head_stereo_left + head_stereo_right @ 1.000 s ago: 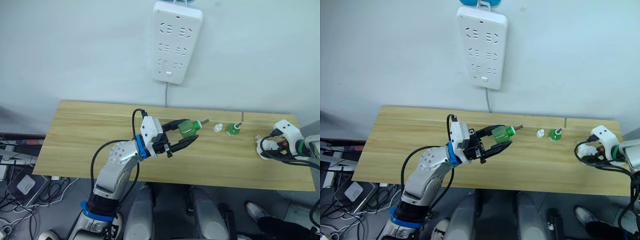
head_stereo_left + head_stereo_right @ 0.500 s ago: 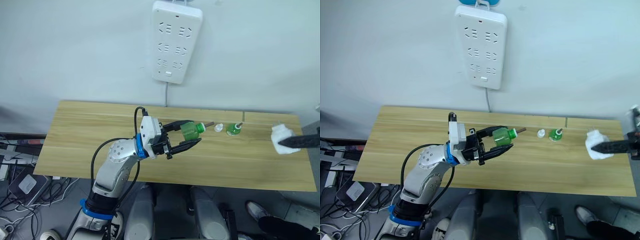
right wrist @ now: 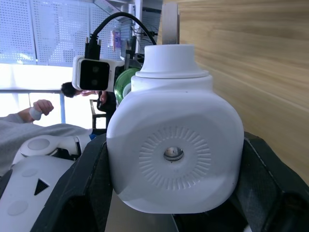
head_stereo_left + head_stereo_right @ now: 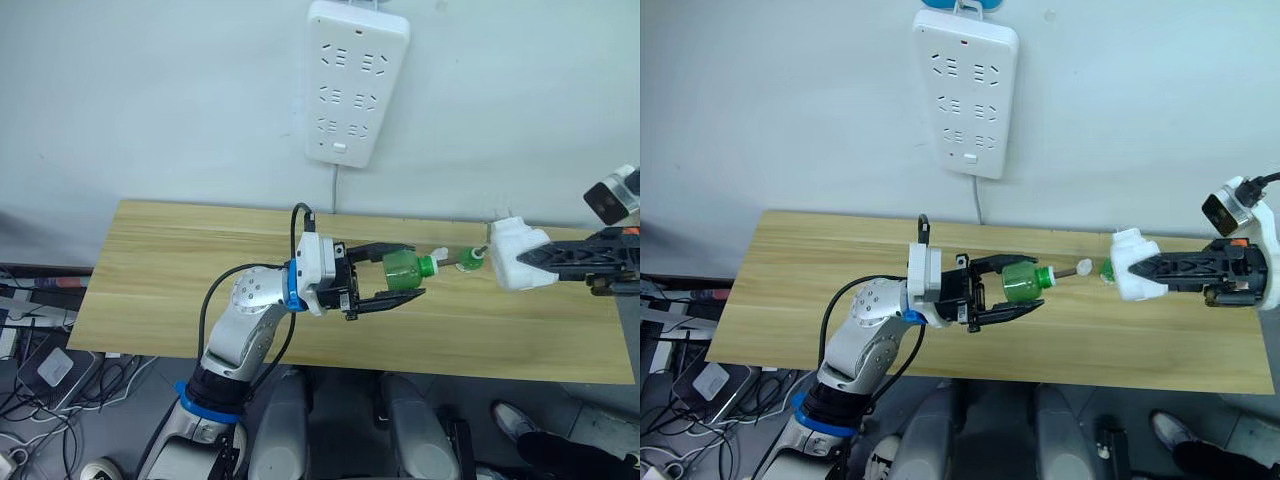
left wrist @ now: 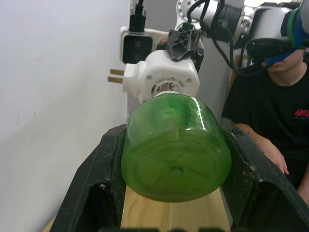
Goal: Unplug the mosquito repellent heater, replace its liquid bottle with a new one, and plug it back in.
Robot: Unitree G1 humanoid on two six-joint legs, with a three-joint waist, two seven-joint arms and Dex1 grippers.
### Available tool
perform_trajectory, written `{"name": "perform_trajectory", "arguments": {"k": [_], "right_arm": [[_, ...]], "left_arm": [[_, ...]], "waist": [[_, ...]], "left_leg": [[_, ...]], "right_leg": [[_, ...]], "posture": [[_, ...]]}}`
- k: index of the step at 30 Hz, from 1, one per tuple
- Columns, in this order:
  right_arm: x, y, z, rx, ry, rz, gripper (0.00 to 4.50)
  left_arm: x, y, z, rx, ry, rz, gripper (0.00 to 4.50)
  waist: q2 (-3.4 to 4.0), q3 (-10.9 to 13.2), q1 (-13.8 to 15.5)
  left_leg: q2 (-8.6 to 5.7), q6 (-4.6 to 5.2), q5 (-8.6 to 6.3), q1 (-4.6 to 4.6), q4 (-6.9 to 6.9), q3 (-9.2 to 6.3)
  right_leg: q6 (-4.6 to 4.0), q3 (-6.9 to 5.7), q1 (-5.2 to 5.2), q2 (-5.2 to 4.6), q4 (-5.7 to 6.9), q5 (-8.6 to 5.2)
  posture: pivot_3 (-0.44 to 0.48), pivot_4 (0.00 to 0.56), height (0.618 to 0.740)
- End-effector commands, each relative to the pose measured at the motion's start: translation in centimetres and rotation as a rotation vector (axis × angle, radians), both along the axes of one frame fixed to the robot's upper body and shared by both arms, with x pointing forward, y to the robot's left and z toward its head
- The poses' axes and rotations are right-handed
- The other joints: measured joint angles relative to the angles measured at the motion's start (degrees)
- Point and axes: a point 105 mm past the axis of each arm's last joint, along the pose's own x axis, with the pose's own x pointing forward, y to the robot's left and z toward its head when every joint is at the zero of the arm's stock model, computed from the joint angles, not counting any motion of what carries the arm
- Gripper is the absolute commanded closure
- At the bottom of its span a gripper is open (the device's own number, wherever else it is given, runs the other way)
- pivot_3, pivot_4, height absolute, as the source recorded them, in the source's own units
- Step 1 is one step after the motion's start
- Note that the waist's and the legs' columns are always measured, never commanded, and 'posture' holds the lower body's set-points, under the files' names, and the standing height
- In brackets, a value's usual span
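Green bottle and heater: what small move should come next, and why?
Probably ease the green bottle in the left gripper toward the heater in the right gripper. Its wick tip faces the heater with a gap between, so it isn't inserted yet.

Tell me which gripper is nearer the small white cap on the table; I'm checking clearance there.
Left, narrowly. The left gripper holds the green bottle with its wick tip short of the heater; the right gripper, holding the heater, sits farther off.

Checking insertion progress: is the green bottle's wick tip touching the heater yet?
Apart. The right eye view shows table between the wick tip of the green bottle in the left gripper and the heater in the right gripper.
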Motion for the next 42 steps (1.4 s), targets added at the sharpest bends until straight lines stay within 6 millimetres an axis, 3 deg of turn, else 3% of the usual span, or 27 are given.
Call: {"name": "perform_trajectory", "arguments": {"k": [1,20,34,42], "right_arm": [[-0.7,0.9,1.4,0.028,-0.043,0.01,1.5],[-0.5,2.5,1.1,0.027,-0.091,0.052,1.5],[-0.6,2.3,1.6,0.047,-0.086,0.064,1.5],[-0.5,3.1,1.4,0.05,-0.1,0.09,1.5]], "left_arm": [[-0.7,-0.3,0.3,-0.015,-0.027,-0.023,2.24],[-0.5,-1.9,0.8,-0.041,-0.031,-0.041,2.24],[-0.2,-1.5,0.5,-0.03,-0.024,-0.032,2.24],[0.0,-2.3,0.9,-0.048,-0.03,-0.031,2.24]], "waist": [[0.0,0.0,0.0],[0.0,0.0,0.0],[0.0,0.0,0.0],[0.0,0.0,0.0]], "left_leg": [[0.0,0.04,-0.02,0.0,0.01,0.0],[0.04,-0.04,0.04,0.0,0.05,-0.01],[0.05,-0.03,0.04,0.0,0.06,-0.02],[0.04,-0.02,0.03,0.0,0.08,-0.01]], "right_leg": [[0.0,-0.01,0.0,0.0,0.0,0.0],[0.05,-0.01,-0.01,0.03,0.03,0.03],[0.05,-0.01,-0.01,0.03,0.04,0.03],[0.05,0.0,-0.01,0.03,0.05,0.03]], "posture": [[0.015,0.365,0.74],[0.008,0.37,0.74],[0.0,0.373,0.74],[0.005,0.375,0.74]]}}
